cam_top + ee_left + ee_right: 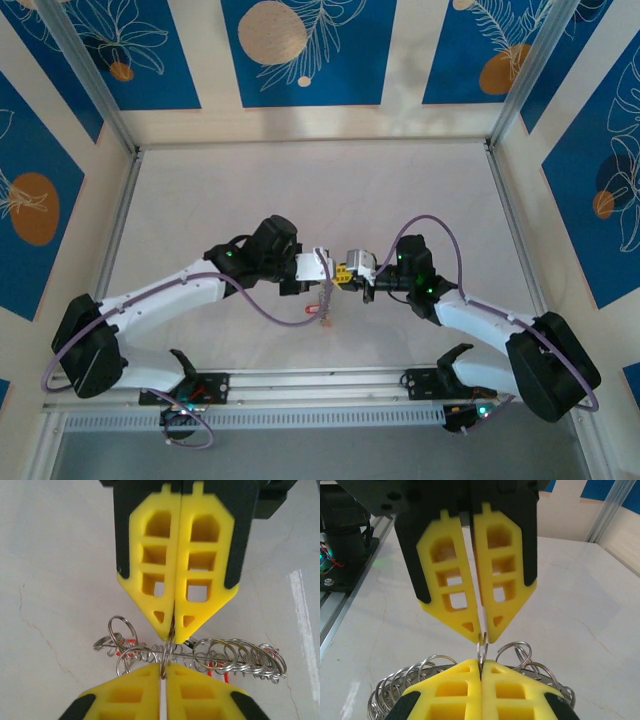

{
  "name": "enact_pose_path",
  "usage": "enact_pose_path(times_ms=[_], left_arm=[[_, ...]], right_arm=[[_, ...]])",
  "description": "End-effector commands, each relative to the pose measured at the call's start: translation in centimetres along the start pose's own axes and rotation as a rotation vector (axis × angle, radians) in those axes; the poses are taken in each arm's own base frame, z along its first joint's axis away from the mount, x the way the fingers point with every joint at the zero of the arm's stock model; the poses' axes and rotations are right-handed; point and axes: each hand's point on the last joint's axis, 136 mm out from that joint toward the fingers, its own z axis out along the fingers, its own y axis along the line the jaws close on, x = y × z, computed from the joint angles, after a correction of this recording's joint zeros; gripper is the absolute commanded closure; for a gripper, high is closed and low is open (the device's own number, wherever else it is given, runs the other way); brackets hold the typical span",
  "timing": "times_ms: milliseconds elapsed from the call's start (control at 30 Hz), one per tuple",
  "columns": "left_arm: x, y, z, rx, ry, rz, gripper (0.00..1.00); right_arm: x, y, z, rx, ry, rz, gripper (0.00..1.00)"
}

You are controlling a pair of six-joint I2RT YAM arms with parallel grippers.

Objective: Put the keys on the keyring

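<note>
The keyring (235,656) hangs edge-on between the two grippers, a grey metal ring fringed with many small silver split rings. Red key heads (126,641) peek through the rings, and more red (225,676) shows on the right. My left gripper (163,665) is shut on one small split ring (170,647) from below. The right gripper (172,632) pinches the same small ring from above. In the right wrist view my right gripper (481,664) is shut on that ring (481,647), facing the left gripper (484,637). From above, both grippers (338,270) meet mid-table, the keyring (325,298) dangling beneath them.
The white table (300,190) stretches out behind and to both sides of the arms. An aluminium rail (320,378) runs along the near edge by the arm bases. Metal frame posts (510,190) and blue patterned walls bound the space.
</note>
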Motion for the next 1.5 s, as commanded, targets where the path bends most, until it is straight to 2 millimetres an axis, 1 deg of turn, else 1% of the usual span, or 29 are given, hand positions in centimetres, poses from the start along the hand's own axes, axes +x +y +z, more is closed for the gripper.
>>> enact_pose_path(times_ms=[0,133,300,400,533,633,667,767,800,867,967,1033,1133,1200,1333,1400,1467], left_arm=[[0.8,-0.1,0.3,0.015,0.028,0.006,0.79],[-0.2,-0.4,0.2,0.041,-0.007,-0.004,0.71],[-0.9,0.0,0.3,0.048,-0.021,-0.008,0.71],[-1.4,0.0,0.1,0.049,-0.043,-0.002,0.73],[-1.7,-0.4,0.0,0.067,-0.062,0.01,0.87],[-1.4,-0.8,0.1,0.088,-0.053,0.024,0.95],[-1.4,-1.0,0.0,0.093,-0.054,0.035,1.0],[-1.5,-1.3,-0.4,0.099,-0.067,0.06,1.0],[-1.6,-1.5,-0.6,0.101,-0.078,0.07,1.0],[-1.8,-1.9,-1.0,0.111,-0.097,0.085,1.0],[-2.0,-2.1,-1.4,0.109,-0.108,0.098,1.0],[-2.0,-2.7,-1.6,0.138,-0.119,0.122,1.0],[-2.4,-3.1,-1.9,0.14,-0.159,0.141,1.0],[-2.7,-3.0,-2.0,0.128,-0.178,0.144,1.0],[-2.7,-2.8,-2.0,0.123,-0.171,0.14,1.0],[-2.7,-2.8,-2.0,0.123,-0.169,0.142,1.0],[-2.5,-2.8,-1.9,0.124,-0.165,0.141,1.0]], right_arm=[[-1.2,0.4,-0.2,-0.013,-0.036,-0.051,1.0],[-1.1,0.5,-0.1,-0.025,-0.037,-0.04,1.0],[-1.0,0.5,0.2,-0.031,-0.032,-0.031,1.0],[-1.0,0.5,0.4,-0.031,-0.03,-0.025,1.0],[-1.0,0.5,0.4,-0.033,-0.033,-0.023,1.0],[-1.1,0.5,0.4,-0.033,-0.034,-0.025,1.0],[-1.0,0.5,0.4,-0.031,-0.031,-0.024,1.0],[-0.7,0.3,0.2,-0.019,-0.024,-0.019,0.99],[-0.6,0.2,0.0,-0.009,-0.02,-0.014,0.93],[-0.3,0.0,-0.4,0.006,-0.013,-0.011,0.88],[0.1,0.2,-0.9,0.004,0.021,-0.015,0.84],[0.2,0.3,-1.0,-0.002,0.03,-0.015,0.81],[0.2,0.5,-0.8,-0.02,0.022,-0.011,0.8],[0.0,0.8,-0.5,-0.035,0.02,-0.013,0.8],[-0.5,1.3,-0.2,-0.064,0.003,-0.028,0.8],[-0.8,1.6,-0.2,-0.076,-0.012,-0.035,0.78],[-0.9,1.3,-0.3,-0.059,-0.012,-0.039,0.77]])
